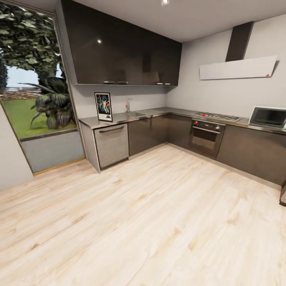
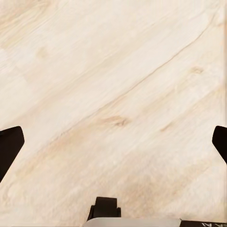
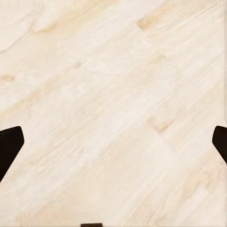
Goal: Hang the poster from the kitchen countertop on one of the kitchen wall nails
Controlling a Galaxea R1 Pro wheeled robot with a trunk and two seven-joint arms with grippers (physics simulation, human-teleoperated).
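The poster [image 1: 103, 106] stood upright near the left end of the kitchen countertop [image 1: 119, 117], leaning back against the pale wall under the dark upper cabinets [image 1: 123, 51], its black frame and white border clear, the white title strip at its foot. Along the same countertop, toward the corner, sat the built-in sink [image 1: 135, 114] with its chrome tap [image 1: 128, 105] rising behind it, well apart from the poster. Below the poster's end of the slab was a dishwasher front [image 1: 111, 145] with a bar handle. Round the corner, the adjoining counter carried a gas hob [image 1: 216, 116] over an oven [image 1: 205, 137], with a microwave [image 1: 268, 116] at the far right and an extractor hood [image 1: 238, 67] on the wall above. A large window [image 1: 29, 75] with foliage beyond it lay left of the cabinets. A broad stretch of pale wooden floor [image 1: 151, 214] lay between the camera and the counter, with nothing standing on it. In the left wrist view, the left gripper [image 2: 113, 142] hung over floorboards, its dark fingertips [image 2: 9, 146] spread wide at opposite edges, holding nothing. In the right wrist view, the right gripper [image 3: 113, 142] was likewise above bare boards, fingertips [image 3: 9, 146] wide apart and empty.
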